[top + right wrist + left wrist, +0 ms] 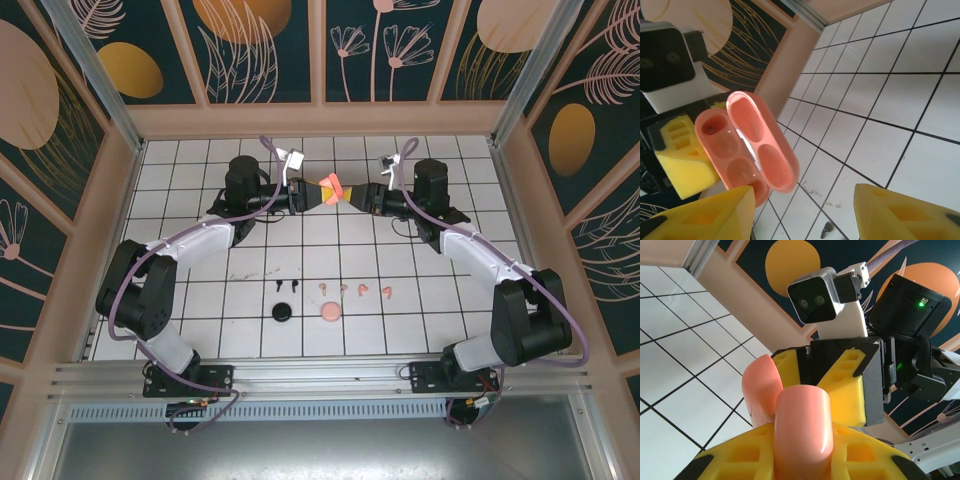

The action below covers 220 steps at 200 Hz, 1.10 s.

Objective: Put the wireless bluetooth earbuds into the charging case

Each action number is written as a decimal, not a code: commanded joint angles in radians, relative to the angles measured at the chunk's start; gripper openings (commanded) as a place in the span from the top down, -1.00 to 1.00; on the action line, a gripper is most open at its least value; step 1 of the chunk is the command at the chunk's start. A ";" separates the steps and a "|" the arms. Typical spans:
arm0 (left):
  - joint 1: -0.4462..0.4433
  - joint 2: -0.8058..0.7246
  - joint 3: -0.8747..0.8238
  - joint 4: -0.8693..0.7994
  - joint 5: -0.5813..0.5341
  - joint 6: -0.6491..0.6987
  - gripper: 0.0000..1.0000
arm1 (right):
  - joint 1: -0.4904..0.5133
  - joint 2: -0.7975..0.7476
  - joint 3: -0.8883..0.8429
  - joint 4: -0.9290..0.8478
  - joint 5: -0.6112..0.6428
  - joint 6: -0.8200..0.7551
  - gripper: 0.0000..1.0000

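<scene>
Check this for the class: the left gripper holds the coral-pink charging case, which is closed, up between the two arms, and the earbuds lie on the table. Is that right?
One detail is wrong: the coral-pink charging case is open, not closed. The right wrist view shows its lid swung back and the moulded wells bare. The rest stands: the left gripper holds it up between the arms, and the earbuds lie on the table.

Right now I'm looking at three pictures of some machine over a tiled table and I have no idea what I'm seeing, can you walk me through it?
These are two robot arms bolted at the near edge of a white tiled table. One picture looks down from above; the other two come from cameras on each wrist. The left gripper is shut on an open coral-pink charging case, held up between the arms. The right gripper, with its yellow fingers apart, faces the case without gripping it. On the table lie small earbuds, black and pink, a round black case and a round pink case.
</scene>
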State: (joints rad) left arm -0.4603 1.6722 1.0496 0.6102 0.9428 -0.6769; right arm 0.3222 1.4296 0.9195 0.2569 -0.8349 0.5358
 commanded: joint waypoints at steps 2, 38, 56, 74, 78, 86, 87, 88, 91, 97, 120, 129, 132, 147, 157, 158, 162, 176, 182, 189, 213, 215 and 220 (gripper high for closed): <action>-0.008 -0.019 -0.007 0.068 0.017 -0.013 1.00 | 0.002 0.005 0.005 0.071 -0.036 0.038 -0.08; -0.011 -0.020 -0.007 0.074 0.014 -0.014 1.00 | 0.015 0.029 0.024 0.077 -0.029 0.045 -0.03; -0.014 -0.022 -0.007 0.077 0.011 -0.017 1.00 | 0.024 0.045 0.032 0.088 -0.026 0.054 0.01; -0.018 -0.022 -0.006 0.077 0.011 -0.017 1.00 | 0.029 0.057 0.040 0.103 -0.027 0.065 0.04; -0.019 -0.021 -0.007 0.077 0.010 -0.016 1.00 | 0.031 0.058 0.043 0.105 -0.029 0.068 0.05; -0.021 -0.020 -0.007 0.077 0.010 -0.018 1.00 | 0.034 0.061 0.048 0.107 -0.030 0.068 0.07; -0.021 -0.020 -0.007 0.076 0.010 -0.017 1.00 | 0.035 0.062 0.047 0.107 -0.030 0.067 0.06; -0.021 -0.020 -0.007 0.077 0.010 -0.017 1.00 | 0.034 0.062 0.048 0.107 -0.030 0.067 0.06; -0.021 -0.020 -0.006 0.077 0.010 -0.017 1.00 | 0.035 0.063 0.050 0.107 -0.030 0.069 0.07; -0.023 -0.020 -0.008 0.077 0.010 -0.015 1.00 | 0.036 0.064 0.053 0.108 -0.032 0.070 0.08; -0.026 -0.019 -0.010 0.079 0.008 -0.015 1.00 | 0.038 0.065 0.056 0.115 -0.033 0.077 0.14; -0.026 -0.019 -0.010 0.078 0.007 -0.016 1.00 | 0.038 0.065 0.057 0.119 -0.035 0.080 0.19; -0.026 -0.019 -0.010 0.080 0.006 -0.016 1.00 | 0.038 0.066 0.056 0.120 -0.036 0.081 0.21; -0.028 -0.019 -0.010 0.083 0.003 -0.017 1.00 | 0.038 0.066 0.056 0.125 -0.040 0.085 0.31; -0.028 -0.019 -0.010 0.085 0.000 -0.018 1.00 | 0.037 0.066 0.053 0.128 -0.042 0.087 0.40; -0.028 -0.019 -0.010 0.086 0.000 -0.018 1.00 | 0.038 0.067 0.054 0.129 -0.042 0.087 0.41; -0.029 -0.017 -0.009 0.087 -0.001 -0.019 1.00 | 0.038 0.066 0.054 0.130 -0.043 0.089 0.45; -0.031 -0.015 -0.011 0.092 -0.002 -0.022 1.00 | 0.037 0.067 0.052 0.136 -0.046 0.093 0.59; -0.032 -0.014 -0.011 0.092 -0.002 -0.023 1.00 | 0.038 0.066 0.054 0.139 -0.047 0.094 0.65; -0.032 -0.011 -0.011 0.094 -0.004 -0.023 1.00 | 0.038 0.065 0.054 0.140 -0.047 0.097 0.71; -0.037 -0.004 -0.017 0.099 -0.017 -0.028 0.92 | 0.037 0.065 0.060 0.135 -0.041 0.099 0.95; -0.037 -0.003 -0.018 0.100 -0.019 -0.028 0.88 | 0.037 0.065 0.060 0.134 -0.040 0.099 0.97; -0.038 -0.002 -0.020 0.104 -0.023 -0.031 0.80 | 0.038 0.065 0.063 0.129 -0.036 0.098 1.00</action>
State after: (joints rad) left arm -0.4808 1.6722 1.0431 0.6548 0.9260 -0.6975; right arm 0.3515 1.4895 0.9474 0.3515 -0.8577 0.6300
